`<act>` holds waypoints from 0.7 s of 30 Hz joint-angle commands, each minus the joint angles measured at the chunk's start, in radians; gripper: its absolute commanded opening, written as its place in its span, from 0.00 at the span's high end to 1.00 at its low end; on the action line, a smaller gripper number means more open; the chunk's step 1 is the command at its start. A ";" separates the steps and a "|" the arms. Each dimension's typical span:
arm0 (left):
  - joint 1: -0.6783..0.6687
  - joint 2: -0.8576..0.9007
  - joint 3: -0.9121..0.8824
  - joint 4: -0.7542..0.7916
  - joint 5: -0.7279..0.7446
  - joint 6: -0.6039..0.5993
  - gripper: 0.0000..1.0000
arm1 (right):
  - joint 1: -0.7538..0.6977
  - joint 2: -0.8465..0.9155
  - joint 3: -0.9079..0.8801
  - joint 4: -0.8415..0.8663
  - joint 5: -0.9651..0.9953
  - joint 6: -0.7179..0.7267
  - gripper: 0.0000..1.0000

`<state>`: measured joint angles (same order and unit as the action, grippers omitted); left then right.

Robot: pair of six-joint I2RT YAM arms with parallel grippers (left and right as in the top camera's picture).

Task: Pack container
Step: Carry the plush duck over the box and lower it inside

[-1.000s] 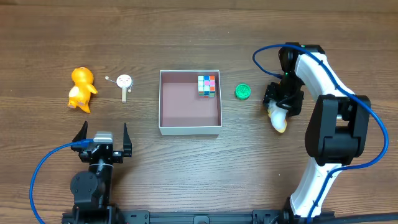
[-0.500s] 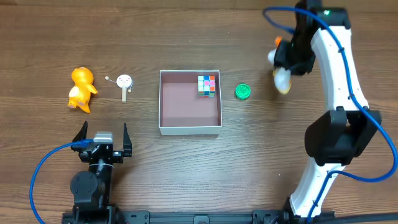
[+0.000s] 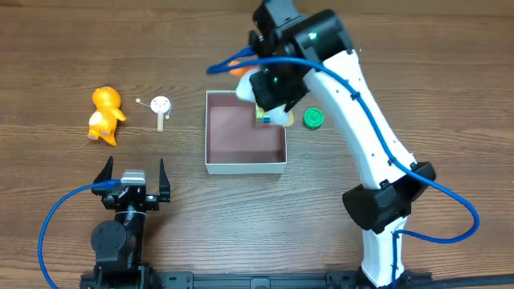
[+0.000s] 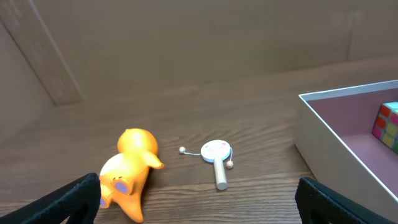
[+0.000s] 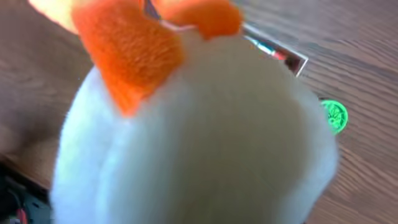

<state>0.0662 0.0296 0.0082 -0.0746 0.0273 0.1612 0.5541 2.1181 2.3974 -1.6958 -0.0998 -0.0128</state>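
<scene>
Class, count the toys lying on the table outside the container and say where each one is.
3: orange duck at far left, white rattle between it and the container, green disc just right of the container. The right arm, holding a plush toy, could hide others.

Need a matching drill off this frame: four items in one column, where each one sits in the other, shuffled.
Things:
1. orange duck toy
2. green cap
3. white plush toy
4. coloured cube

Places:
A. inside the container
B. held by the right gripper, above the container
C. on the table, well left of the container
D. on the table, just right of the container

Pairs: 1-C, 2-D, 3-B, 4-A
</scene>
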 commanded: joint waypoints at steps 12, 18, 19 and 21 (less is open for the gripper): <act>0.006 0.001 -0.003 0.000 0.017 0.018 0.00 | 0.001 -0.019 -0.345 0.222 -0.009 -0.011 0.53; 0.006 0.001 -0.003 0.000 0.017 0.018 0.00 | 0.000 -0.019 -0.345 0.294 -0.007 0.208 0.49; 0.006 0.001 -0.003 0.000 0.017 0.018 0.00 | 0.000 -0.019 -0.345 0.293 -0.007 0.208 0.48; 0.006 0.001 -0.003 0.000 0.016 0.018 0.00 | 0.001 -0.018 -0.351 0.293 -0.016 0.159 0.49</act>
<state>0.0662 0.0296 0.0082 -0.0750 0.0273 0.1612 0.5552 2.1181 2.0541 -1.4071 -0.1005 0.1589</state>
